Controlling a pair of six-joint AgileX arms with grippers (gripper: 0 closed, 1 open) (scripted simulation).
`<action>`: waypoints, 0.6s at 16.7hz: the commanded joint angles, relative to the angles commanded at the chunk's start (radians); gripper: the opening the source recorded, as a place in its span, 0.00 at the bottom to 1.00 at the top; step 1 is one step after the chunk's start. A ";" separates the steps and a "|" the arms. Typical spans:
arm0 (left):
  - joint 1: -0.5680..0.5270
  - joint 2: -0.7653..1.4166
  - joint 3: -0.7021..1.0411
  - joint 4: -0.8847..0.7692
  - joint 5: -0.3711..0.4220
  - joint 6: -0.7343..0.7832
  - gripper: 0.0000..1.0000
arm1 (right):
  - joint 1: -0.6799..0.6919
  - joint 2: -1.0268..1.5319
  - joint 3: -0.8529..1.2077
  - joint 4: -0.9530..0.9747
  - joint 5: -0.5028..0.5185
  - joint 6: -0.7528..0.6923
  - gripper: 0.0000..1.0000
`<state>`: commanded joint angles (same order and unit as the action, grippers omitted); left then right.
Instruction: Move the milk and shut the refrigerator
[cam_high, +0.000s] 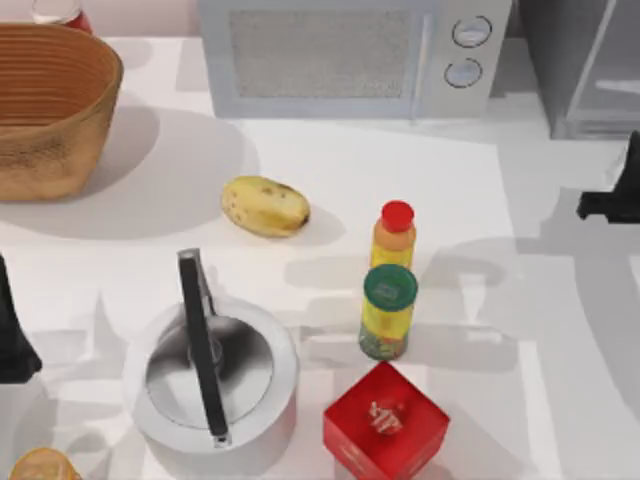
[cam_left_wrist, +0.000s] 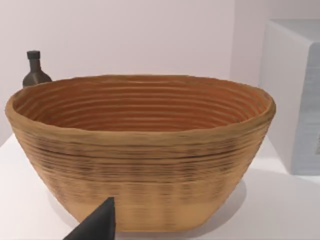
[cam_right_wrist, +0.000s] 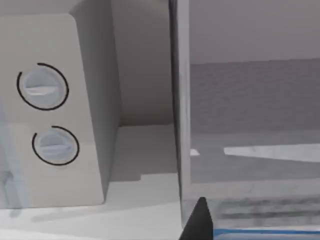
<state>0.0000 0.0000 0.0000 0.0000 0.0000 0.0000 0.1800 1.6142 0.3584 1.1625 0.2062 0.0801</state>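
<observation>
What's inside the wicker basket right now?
In the left wrist view the basket's ribbed inner walls look bare, but its near rim hides the floor. From above, the basket runs off the frame, so its bottom isn't fully visible either.

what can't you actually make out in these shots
- Milk: right wrist view cuts it off at the edge; just a blue strip shows beside a dark pincer tip.
- Refrigerator: top view's edge crops it, so how far its door stands open is unclear.
- Right pincer: mostly past the top view's right edge; grip unreadable.
- Left pincer: cropped at the left edge.
- Dark bottle: the basket hides its lower part.
</observation>
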 joint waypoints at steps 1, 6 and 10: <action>0.000 0.000 0.000 0.000 0.000 0.000 1.00 | -0.054 -0.027 0.007 -0.011 -0.054 -0.014 0.00; 0.000 0.000 0.000 0.000 0.000 0.000 1.00 | -0.165 -0.109 0.032 -0.048 -0.167 -0.064 0.00; 0.000 0.000 0.000 0.000 0.000 0.000 1.00 | -0.163 -0.104 0.031 -0.048 -0.165 -0.062 0.00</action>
<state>0.0000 0.0000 0.0000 0.0000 0.0000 0.0000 0.0172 1.5100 0.3893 1.1147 0.0416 0.0182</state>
